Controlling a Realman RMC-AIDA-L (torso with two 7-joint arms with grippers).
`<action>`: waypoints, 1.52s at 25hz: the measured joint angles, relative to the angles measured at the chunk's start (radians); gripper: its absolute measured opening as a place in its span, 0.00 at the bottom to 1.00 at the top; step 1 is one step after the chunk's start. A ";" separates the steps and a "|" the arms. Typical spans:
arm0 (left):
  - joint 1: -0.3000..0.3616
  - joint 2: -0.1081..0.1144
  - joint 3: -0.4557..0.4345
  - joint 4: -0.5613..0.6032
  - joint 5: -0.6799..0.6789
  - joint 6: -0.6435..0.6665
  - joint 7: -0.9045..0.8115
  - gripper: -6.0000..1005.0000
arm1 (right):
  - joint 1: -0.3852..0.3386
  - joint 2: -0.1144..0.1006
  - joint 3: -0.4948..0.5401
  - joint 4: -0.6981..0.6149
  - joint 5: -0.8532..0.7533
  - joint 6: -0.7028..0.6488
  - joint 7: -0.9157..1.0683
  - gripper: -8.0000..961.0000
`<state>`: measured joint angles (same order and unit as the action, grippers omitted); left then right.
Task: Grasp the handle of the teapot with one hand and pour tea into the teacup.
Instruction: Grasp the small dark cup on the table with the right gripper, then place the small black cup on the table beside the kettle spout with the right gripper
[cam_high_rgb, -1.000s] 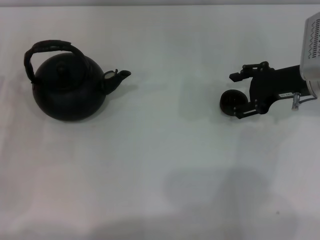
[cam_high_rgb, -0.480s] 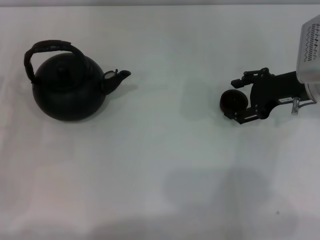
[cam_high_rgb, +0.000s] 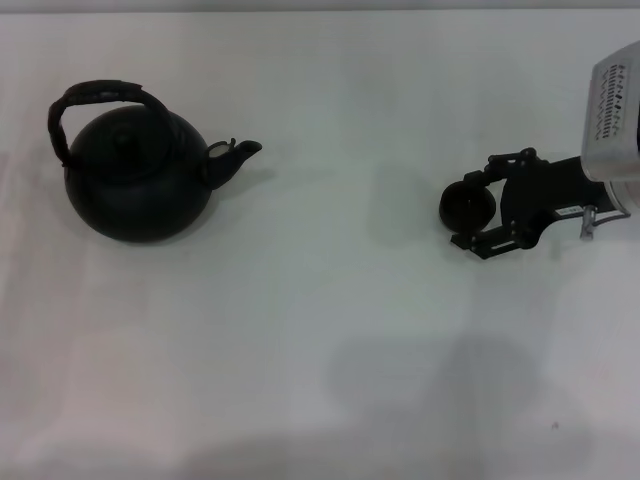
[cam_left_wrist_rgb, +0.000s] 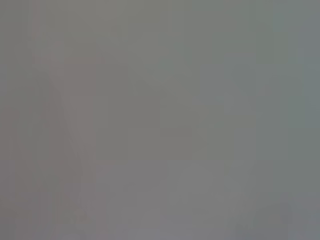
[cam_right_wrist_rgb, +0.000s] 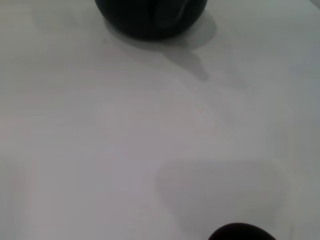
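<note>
While the teapot (cam_high_rgb: 138, 175) sits untouched on the white table (cam_high_rgb: 330, 330), far to the cup's left with its spout aimed toward the cup, the right pincer (cam_high_rgb: 472, 208) straddles the cup (cam_high_rgb: 466, 205), one finger on each side. Whether the fingers actually press the cup cannot be told. The arched handle (cam_high_rgb: 95, 95) stands upright over the teapot's lid, free of any grip. The left pincer is out of sight. The risks, as judged: a loose or off-centre hold could tip or skid the small cup, and with the teapot so distant from the cup, a pour begun too soon would splash the table.
</note>
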<state>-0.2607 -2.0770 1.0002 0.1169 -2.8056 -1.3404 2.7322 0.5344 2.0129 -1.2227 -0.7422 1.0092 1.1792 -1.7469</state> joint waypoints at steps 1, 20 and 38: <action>0.000 0.000 0.000 0.000 0.000 0.000 0.000 0.82 | 0.000 0.000 -0.004 0.001 0.000 -0.003 0.000 0.89; -0.001 0.000 -0.002 0.004 0.000 0.001 0.001 0.82 | 0.010 0.001 -0.028 0.002 0.006 -0.021 -0.010 0.86; -0.009 0.000 -0.001 0.003 0.000 0.001 -0.001 0.82 | 0.057 0.008 -0.130 -0.113 0.160 0.011 0.127 0.78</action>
<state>-0.2693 -2.0770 0.9996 0.1194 -2.8056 -1.3393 2.7315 0.5914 2.0208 -1.3530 -0.8551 1.1697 1.1901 -1.6201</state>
